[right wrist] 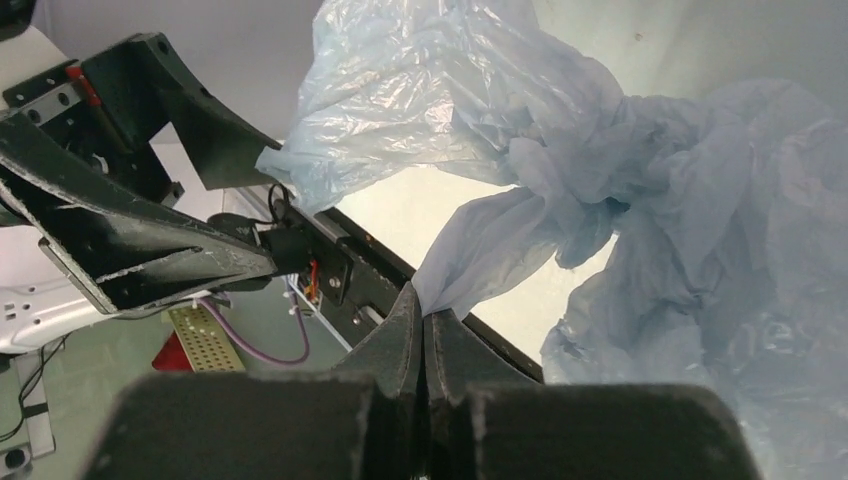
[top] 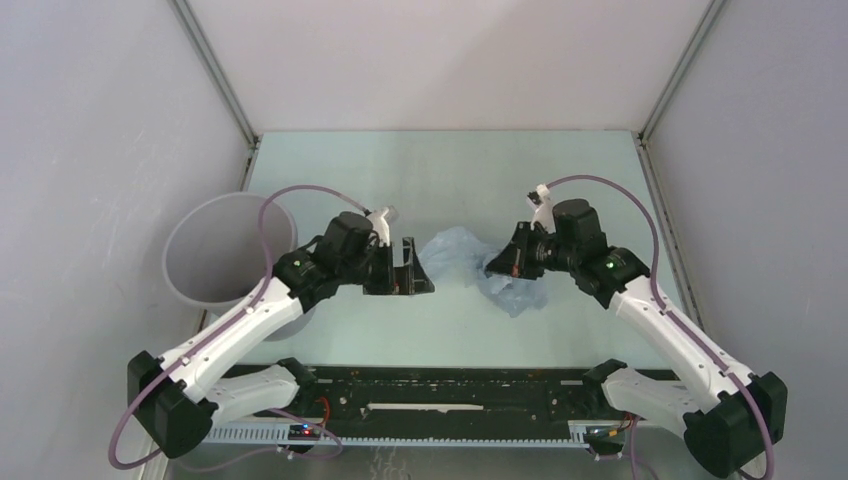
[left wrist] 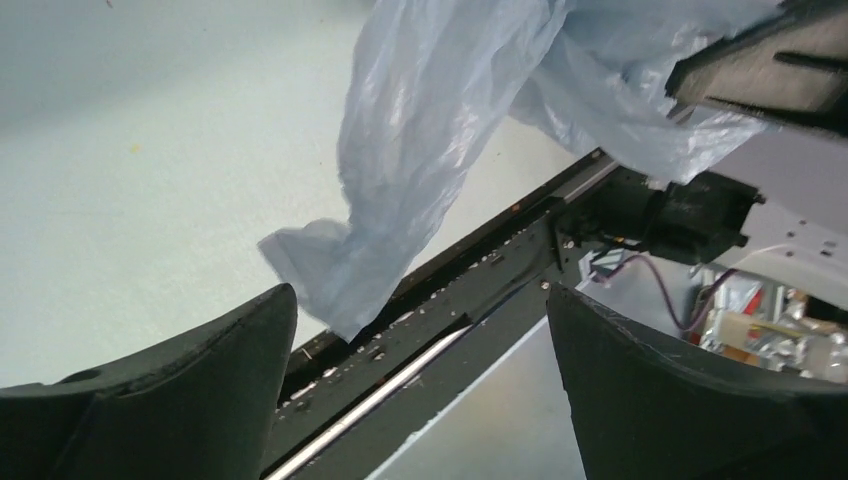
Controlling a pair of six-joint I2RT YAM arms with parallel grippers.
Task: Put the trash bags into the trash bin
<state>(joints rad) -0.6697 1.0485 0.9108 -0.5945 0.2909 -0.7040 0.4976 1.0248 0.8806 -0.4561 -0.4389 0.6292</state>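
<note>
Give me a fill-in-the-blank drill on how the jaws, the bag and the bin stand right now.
1. On the right arm, the jaws are ____ on the trash bag.
2. On the left arm, the jaws stand ____, gripping nothing.
3. The grey trash bin stands on the ____ arm's side.
Missing words: shut, open, left.
</note>
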